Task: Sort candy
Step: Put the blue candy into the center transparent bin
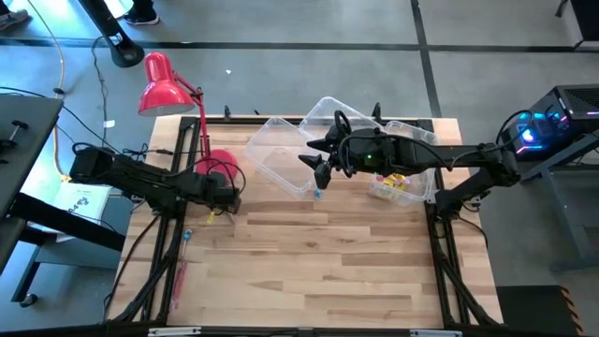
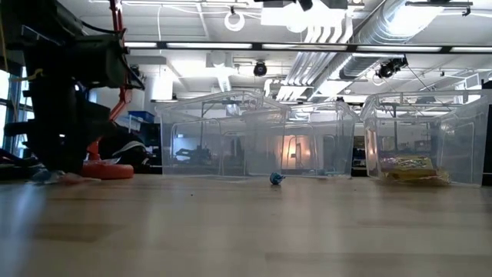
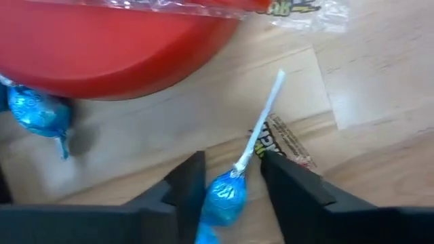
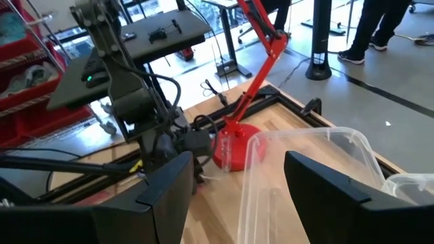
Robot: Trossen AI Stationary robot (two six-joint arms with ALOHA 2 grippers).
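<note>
The left claw (image 3: 232,177) is down at the wooden tabletop (image 1: 328,262) beside the round red lamp base (image 3: 108,47), fingers apart and straddling a blue-wrapped sweet on a thin white stick (image 3: 224,196). A second blue sweet (image 3: 37,112) lies by the base. The right claw (image 4: 234,183) hovers spread over the clear plastic bins (image 1: 290,150); yellow packets (image 1: 393,183) lie in the right bin
</note>
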